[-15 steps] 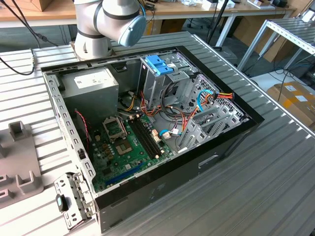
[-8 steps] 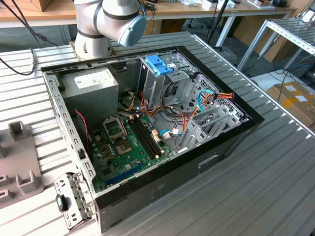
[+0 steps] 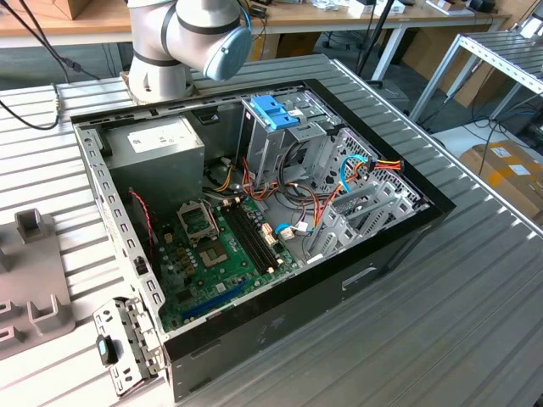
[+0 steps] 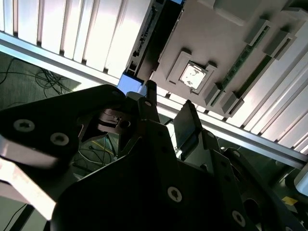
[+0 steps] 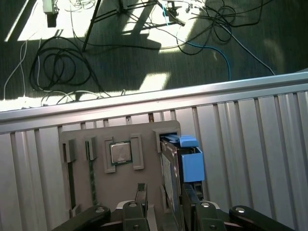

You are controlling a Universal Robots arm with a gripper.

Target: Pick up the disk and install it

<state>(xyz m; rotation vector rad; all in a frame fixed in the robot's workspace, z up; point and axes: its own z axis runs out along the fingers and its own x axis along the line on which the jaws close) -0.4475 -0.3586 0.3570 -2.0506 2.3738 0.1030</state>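
The disk (image 5: pixel 185 163), a dark drive in a bright blue carrier, stands on edge in a slot of a grey fixture plate (image 5: pixel 144 132). In the second wrist view its blue end tab (image 4: pixel 131 86) shows just beside one of my fingers (image 4: pixel 150 98). My gripper (image 5: pixel 163 197) is directly over the disk's near end and open, with one dark finger on each side of it. I cannot tell whether they touch it. The same gripper (image 4: pixel 168 106) shows from beneath in the second wrist view, jaws apart.
The fixture plate also holds a processor chip (image 5: pixel 120 153) and memory sticks (image 5: pixel 92 180). In the exterior view the open computer case (image 3: pixel 254 212) lies on the slatted table, with a light-blue bracket (image 3: pixel 273 112) on its drive cage. Cables lie on the floor beyond the table edge (image 5: pixel 144 98).
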